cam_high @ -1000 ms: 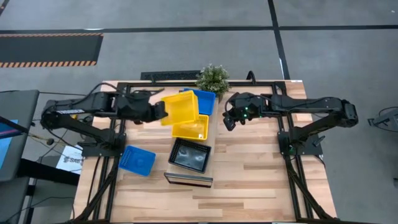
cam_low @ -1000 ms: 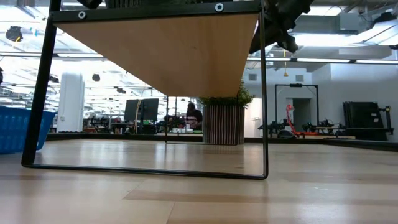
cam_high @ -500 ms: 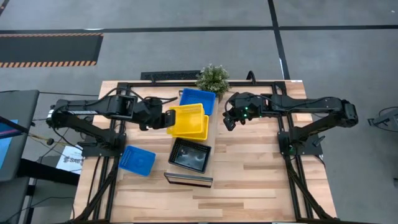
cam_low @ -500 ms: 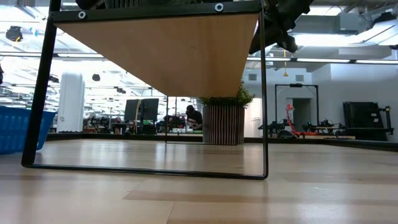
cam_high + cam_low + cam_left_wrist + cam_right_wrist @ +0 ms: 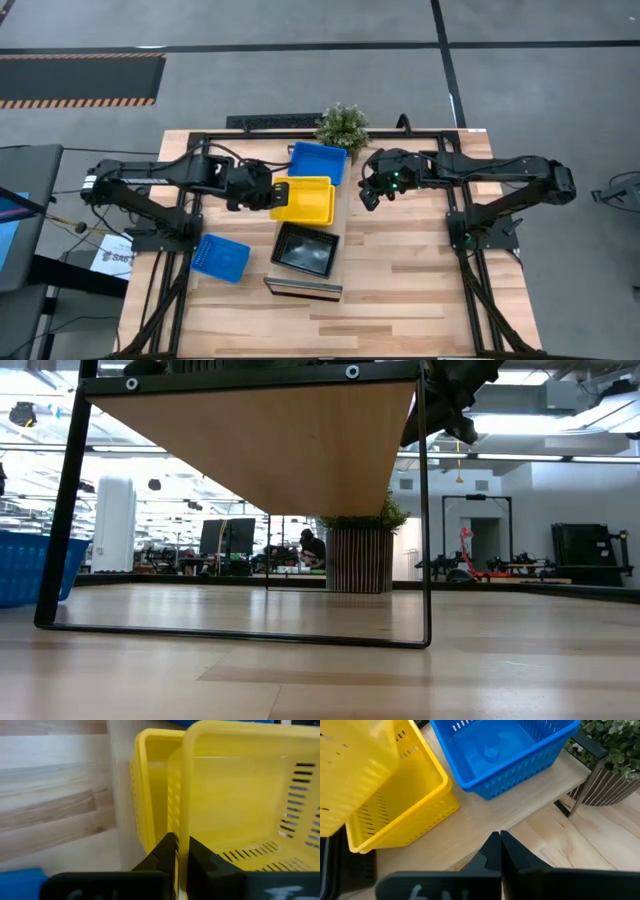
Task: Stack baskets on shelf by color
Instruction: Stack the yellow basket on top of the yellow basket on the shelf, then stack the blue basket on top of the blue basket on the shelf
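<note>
On the shelf [image 5: 340, 215] three spots are filled. At the plant [image 5: 342, 124] end sits a blue basket [image 5: 318, 162]; nothing shows inside it. In the middle, the left gripper [image 5: 268, 194] is clamped on the near wall of a yellow basket [image 5: 240, 800], holding it over and partly inside a second yellow basket [image 5: 150, 795] that rests on the plank. At the other end sits a black basket [image 5: 305, 248]; whether it holds anything I cannot tell. A lone blue basket [image 5: 220, 257] lies on the table [image 5: 420, 300], well apart from the shelf. The right gripper [image 5: 368, 194] hangs just beside the shelf, fingers together and holding nothing.
</note>
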You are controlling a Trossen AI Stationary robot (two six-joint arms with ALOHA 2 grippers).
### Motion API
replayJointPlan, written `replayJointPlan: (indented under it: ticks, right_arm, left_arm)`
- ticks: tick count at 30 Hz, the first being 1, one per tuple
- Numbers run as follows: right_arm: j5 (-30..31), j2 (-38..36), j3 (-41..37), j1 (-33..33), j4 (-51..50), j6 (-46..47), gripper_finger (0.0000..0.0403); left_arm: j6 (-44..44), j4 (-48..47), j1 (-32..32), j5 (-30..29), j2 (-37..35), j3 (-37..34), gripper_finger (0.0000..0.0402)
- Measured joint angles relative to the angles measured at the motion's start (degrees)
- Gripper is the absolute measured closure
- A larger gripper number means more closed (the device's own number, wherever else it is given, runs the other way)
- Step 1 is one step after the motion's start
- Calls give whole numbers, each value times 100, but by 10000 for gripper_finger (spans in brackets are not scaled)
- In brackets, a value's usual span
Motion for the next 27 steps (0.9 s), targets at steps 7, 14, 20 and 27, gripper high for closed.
replayJointPlan:
  ticks: [7, 14, 20, 27]
  right_arm:
    - [0, -2, -2, 0, -14, 0, 395]
    - [-1, -1, -2, 0, -34, 0, 395]
    - [-2, -1, -2, 0, -92, 0, 395]
    - [-5, 0, -2, 0, -93, -12, 395]
  left_arm:
    - [-24, -18, -1, -155, -15, 0, 364]
    - [-41, -15, 72, -242, -22, 0, 327]
    - [-10, 76, 199, -244, -22, 0, 305]
    - [576, 367, 373, -199, -134, -4, 294]
